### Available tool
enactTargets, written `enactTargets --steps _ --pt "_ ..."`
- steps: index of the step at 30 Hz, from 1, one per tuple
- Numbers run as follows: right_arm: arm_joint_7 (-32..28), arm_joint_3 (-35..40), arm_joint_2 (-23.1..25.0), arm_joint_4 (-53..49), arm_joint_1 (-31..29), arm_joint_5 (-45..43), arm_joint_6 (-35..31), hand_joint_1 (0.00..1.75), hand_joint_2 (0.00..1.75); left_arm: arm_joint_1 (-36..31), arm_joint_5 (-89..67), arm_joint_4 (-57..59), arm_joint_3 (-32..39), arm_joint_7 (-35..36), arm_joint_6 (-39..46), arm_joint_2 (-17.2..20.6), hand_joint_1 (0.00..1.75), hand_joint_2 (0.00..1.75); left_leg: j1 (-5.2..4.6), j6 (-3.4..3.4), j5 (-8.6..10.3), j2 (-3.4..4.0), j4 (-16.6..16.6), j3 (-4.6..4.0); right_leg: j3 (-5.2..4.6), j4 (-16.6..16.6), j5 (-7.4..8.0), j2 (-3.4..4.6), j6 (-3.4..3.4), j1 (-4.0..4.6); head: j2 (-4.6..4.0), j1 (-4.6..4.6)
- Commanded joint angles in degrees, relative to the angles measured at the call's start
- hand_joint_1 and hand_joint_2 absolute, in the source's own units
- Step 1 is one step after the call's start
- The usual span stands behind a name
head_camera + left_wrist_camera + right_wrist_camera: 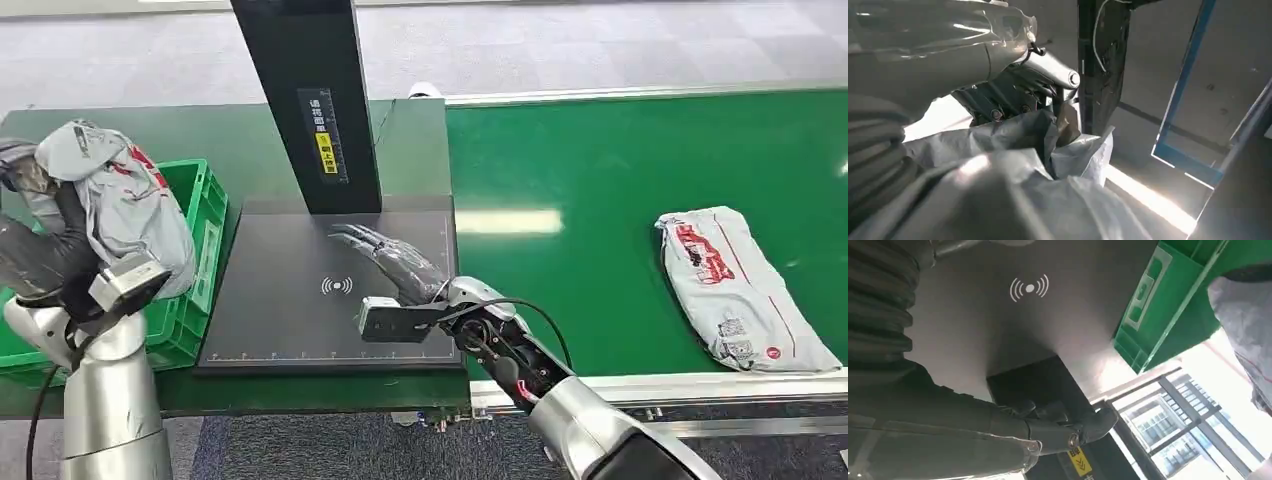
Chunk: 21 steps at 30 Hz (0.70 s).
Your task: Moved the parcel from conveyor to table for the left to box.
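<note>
One grey parcel (125, 205) hangs lengthwise from the left hand (45, 250).

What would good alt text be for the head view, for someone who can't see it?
The robot's left hand holds a grey parcel above a green crate, while its right hand hovers open over a black scanner pad. A second grey parcel lies on the green conveyor belt to the right.

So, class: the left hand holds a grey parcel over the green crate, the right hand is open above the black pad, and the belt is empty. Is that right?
Not quite. The belt is not empty: the head view shows a second grey parcel lying on it. The left hand holding a parcel over the crate, and the open right hand above the pad, stand.
</note>
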Motion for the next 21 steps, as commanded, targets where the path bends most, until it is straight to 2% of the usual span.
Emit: enactTargets --steps 1,3,4,5,6,8,9,11,12,13,14,15,16,18,19,20,21 --pt "1.09 2.48 -1.52 3.73 -1.94 0.57 -0.46 0.0 1.75 -15.04 -15.39 30.38 12.41 6.85 0.2 1.06 1.75 1.75 0.0 0.11 0.05 -0.3 -0.04 0.15 0.21 0.0 -0.05 -0.32 -0.19 0.04 0.0 0.0" --pt "1.24 2.46 -1.59 3.79 -2.06 0.81 -0.45 0.0 1.75 -15.9 -19.94 31.88 16.43 9.78 0.2 1.59 1.75 1.75 0.01 0.16 0.04 -0.26 -0.05 0.19 0.24 -0.04 -0.03 -0.29 -0.24 0.06 0.0 0.02" --pt "1.15 2.66 -1.31 3.99 -2.28 1.15 -0.14 0.0 1.75 -15.1 -29.55 27.94 21.66 11.23 0.2 1.18 1.75 1.75 -0.04 0.13 0.05 -0.17 -0.07 0.18 0.19 -0.03 -0.02 -0.18 -0.18 0.01 0.0 0.02" --pt "1.24 2.61 -1.3 3.93 -2.25 1.22 -0.16 0.0 1.75 -16.33 -29.45 32.45 23.9 11.55 0.2 2.29 1.75 1.75 0.0 0.16 -0.01 0.13 -0.05 0.21 0.14 -0.05 0.04 0.1 -0.22 0.05 0.0 -0.02" --pt "1.5 2.57 -1.41 3.89 -2.15 1.25 -0.06 0.0 1.75 -17.37 -31.81 37.02 24.84 14.95 0.2 4.02 1.75 1.75 -0.03 0.1 -0.03 0.31 -0.04 0.2 0.08 0.0 0.08 0.2 -0.18 0.01 0.0 -0.02" --pt "1.56 2.59 -1.59 3.92 -2.06 1.32 -0.02 0.0 1.75 -17.33 -33.48 37.91 25.17 16.96 0.2 4.74 1.75 1.75 0.01 0.16 -0.04 0.38 -0.11 0.35 0.23 -0.05 0.06 0.23 -0.33 0.08 0.0 0.0" --pt "1.82 2.77 -1.83 4.06 -2.09 1.54 0.16 0.0 1.75 -17.9 -36.94 41.72 24.21 23.23 0.2 6.16 1.75 1.75 -0.03 0.14 -0.01 0.21 -0.1 0.31 0.2 -0.02 0.02 0.09 -0.27 0.02 0.0 0.0" --pt "1.85 2.99 -1.82 4.37 -2.31 1.71 0.34 0.0 1.75 -17.0 -37.29 39.69 23.94 24.45 0.2 6.6 1.71 1.75 -0.02 0.1 0.0 0.22 -0.07 0.25 0.12 -0.01 0.04 0.13 -0.22 0.03 0.0 -0.04" --pt "1.81 3.34 -1.58 4.76 -2.59 1.91 0.48 0.0 1.75 -15.39 -36.56 34.9 24.49 24.69 0.2 6.59 1.45 1.75 0.01 0.15 -0.01 0.2 -0.09 0.31 0.19 -0.05 0.04 0.1 -0.28 0.07 0.0 -0.02" --pt "1.81 3.34 -1.58 4.76 -2.59 1.91 0.48 0.0 1.75 -15.39 -36.56 34.9 24.49 24.69 0.2 6.59 0.4 1.75 -0.02 0.14 -0.01 0.23 -0.08 0.28 0.14 -0.04 0.04 0.13 -0.23 0.04 0.0 0.0" --pt "1.75 3.76 -1.18 5.1 -2.9 2.02 0.61 0.0 1.75 -13.88 -35.87 29.93 27.31 21.63 0.2 6.19 0.02 1.75 -0.01 0.11 -0.01 0.27 -0.04 0.18 0.05 -0.01 0.07 0.2 -0.19 0.03 0.0 0.0" --pt "1.75 4.04 -0.97 5.32 -3.12 2.06 0.65 0.0 1.75 -13.99 -34.91 27.67 31.3 17.99 0.2 5.42 0.0 1.75 0.01 0.17 -0.04 0.28 -0.03 0.23 0.12 -0.03 0.07 0.2 -0.24 0.08 0.0 -0.02" --pt "1.75 4.04 -0.97 5.32 -3.12 2.06 0.65 0.0 1.75 -13.99 -34.91 27.67 31.3 17.99 0.2 5.42 0.0 1.75 0.0 0.16 -0.06 0.44 -0.04 0.23 0.06 -0.03 0.08 0.34 -0.22 0.05 0.0 0.0" --pt "1.77 4.48 -0.69 5.8 -3.46 2.13 0.69 0.0 1.75 -14.87 -32.6 23.74 38.72 8.86 0.2 3.41 0.0 1.75 0.01 0.19 -0.07 0.44 -0.05 0.26 0.13 -0.04 0.07 0.33 -0.26 0.07 0.0 0.0" --pt "1.77 4.48 -0.69 5.8 -3.46 2.13 0.69 0.0 1.75 -14.87 -32.6 23.74 38.72 8.86 0.2 3.41 0.0 1.75 0.01 0.13 -0.06 0.4 -0.01 0.17 0.05 0.01 0.07 0.31 -0.21 0.06 0.0 0.02" --pt "1.77 4.75 -0.68 6.11 -3.59 2.15 0.59 0.0 1.75 -16.57 -31.39 24.8 43.95 2.3 0.2 2.0 0.0 1.75 0.01 0.1 -0.04 0.34 -0.01 0.14 0.04 0.02 0.07 0.25 -0.2 0.05 0.0 0.0" --pt "1.67 4.94 -0.76 6.42 -3.71 1.98 0.53 0.0 1.75 -17.62 -28.45 25.02 46.02 -1.44 0.2 0.68 0.0 1.75 0.02 0.15 -0.05 0.3 -0.03 0.21 0.12 -0.01 0.05 0.21 -0.27 0.08 0.0 0.0"
